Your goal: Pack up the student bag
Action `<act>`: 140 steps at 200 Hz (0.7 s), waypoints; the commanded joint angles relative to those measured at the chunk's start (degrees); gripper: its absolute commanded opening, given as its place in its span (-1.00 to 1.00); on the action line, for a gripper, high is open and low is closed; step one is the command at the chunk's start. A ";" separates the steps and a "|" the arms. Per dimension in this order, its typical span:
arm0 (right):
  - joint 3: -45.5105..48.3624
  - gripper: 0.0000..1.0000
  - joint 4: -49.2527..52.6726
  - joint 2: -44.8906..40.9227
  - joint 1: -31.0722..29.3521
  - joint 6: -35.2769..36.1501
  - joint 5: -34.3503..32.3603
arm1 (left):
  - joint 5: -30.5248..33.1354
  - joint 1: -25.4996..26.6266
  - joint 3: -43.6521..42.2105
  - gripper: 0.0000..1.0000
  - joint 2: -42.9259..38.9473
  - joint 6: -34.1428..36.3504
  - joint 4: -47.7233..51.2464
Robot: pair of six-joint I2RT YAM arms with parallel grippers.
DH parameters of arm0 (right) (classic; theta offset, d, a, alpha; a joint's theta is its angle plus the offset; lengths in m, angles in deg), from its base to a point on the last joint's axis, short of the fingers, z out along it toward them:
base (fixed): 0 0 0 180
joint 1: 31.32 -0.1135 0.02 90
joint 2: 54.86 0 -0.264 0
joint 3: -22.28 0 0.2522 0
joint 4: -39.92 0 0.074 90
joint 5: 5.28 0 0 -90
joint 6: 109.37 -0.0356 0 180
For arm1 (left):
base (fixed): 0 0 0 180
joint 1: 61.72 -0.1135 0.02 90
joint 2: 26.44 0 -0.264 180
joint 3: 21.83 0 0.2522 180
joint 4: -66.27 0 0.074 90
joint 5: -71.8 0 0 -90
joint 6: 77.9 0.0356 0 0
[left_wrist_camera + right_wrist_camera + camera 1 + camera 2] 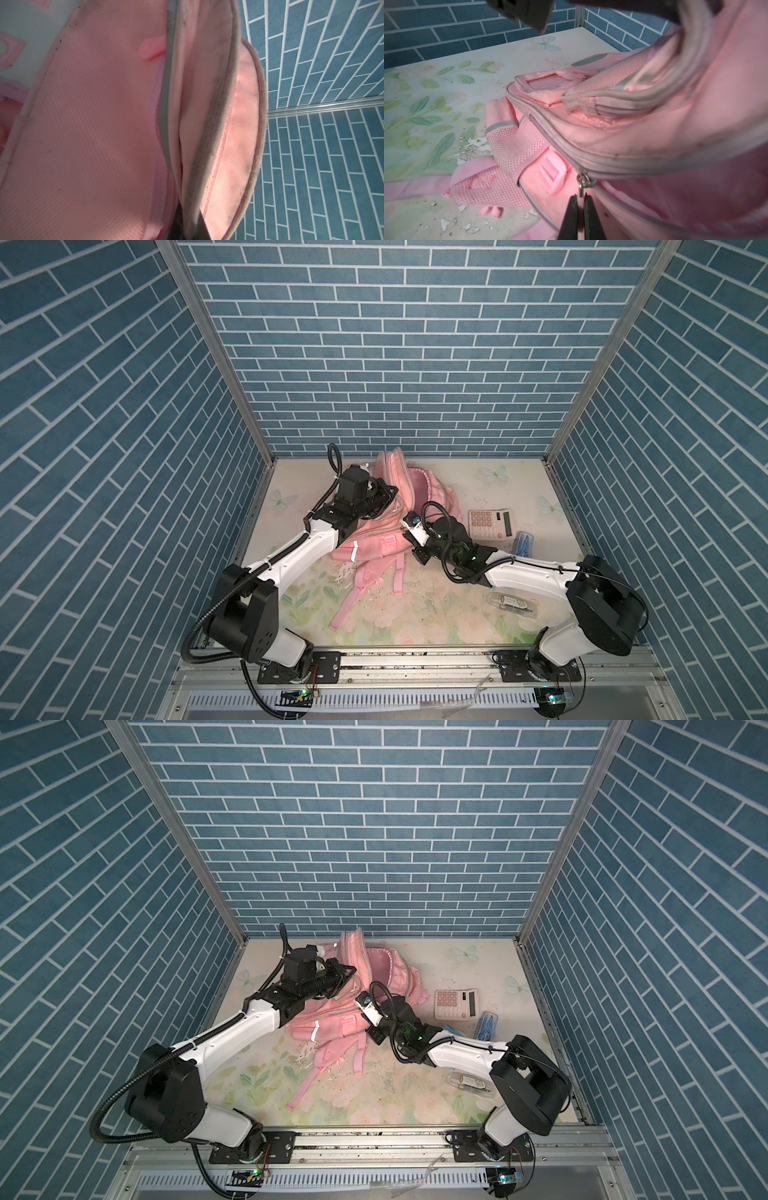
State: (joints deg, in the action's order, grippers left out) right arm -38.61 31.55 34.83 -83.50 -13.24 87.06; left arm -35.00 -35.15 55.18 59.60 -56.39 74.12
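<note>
Bright, evenly lit from above; soft shadows. Bent toward top-view edges. Blurred on the bag [93,124] in wrist views, perhaps motion; glare off its strip [354,552].

Student bag [332,1022] slumps on the floral table [374,1094], mouth open; calculator [456,1004] lies apart to its right.

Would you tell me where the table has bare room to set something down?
Bare table: behind the calculator by the back wall, and in front between the straps of the student bag and the front rail. Crowded on the right: blue case, clear case, right arm.
</note>
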 commanded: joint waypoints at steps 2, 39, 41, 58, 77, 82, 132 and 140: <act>-1.11 -1.00 -2.94 2.69 -1.24 4.48 3.67 | -0.64 -0.59 6.23 -1.00 -1.14 -0.95 -15.62; -3.66 -1.00 -4.42 5.89 -1.54 8.35 8.55 | -2.00 -0.65 7.96 -1.00 -1.14 0.63 -14.60; -3.75 -1.00 -4.35 5.99 -1.56 8.50 8.68 | -2.05 -0.64 8.15 -1.00 -1.14 0.77 -14.47; -5.15 -1.00 -3.89 7.92 -2.27 9.80 8.86 | -2.63 -0.68 8.72 -1.00 -1.14 1.47 -14.16; -6.66 -1.00 -3.48 10.14 -2.58 10.42 8.50 | -3.66 -0.68 9.47 -1.00 -0.87 2.04 -13.73; -7.18 -1.00 -3.01 10.69 -2.64 10.68 8.34 | -3.92 -0.74 9.66 -1.00 -0.72 2.20 -13.62; -8.86 -1.00 -1.38 11.26 -2.67 10.82 7.88 | -5.56 -1.26 10.61 -1.00 -1.68 8.04 -6.61; -8.52 -0.97 -0.73 10.34 -2.63 10.28 7.61 | -5.15 -1.61 10.45 -1.00 -2.44 10.44 -3.76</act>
State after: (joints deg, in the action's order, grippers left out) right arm -46.44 29.04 46.20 -85.05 -4.34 92.46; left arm -39.04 -36.13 60.95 60.78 -53.00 76.37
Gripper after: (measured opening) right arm 0.074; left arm 0.082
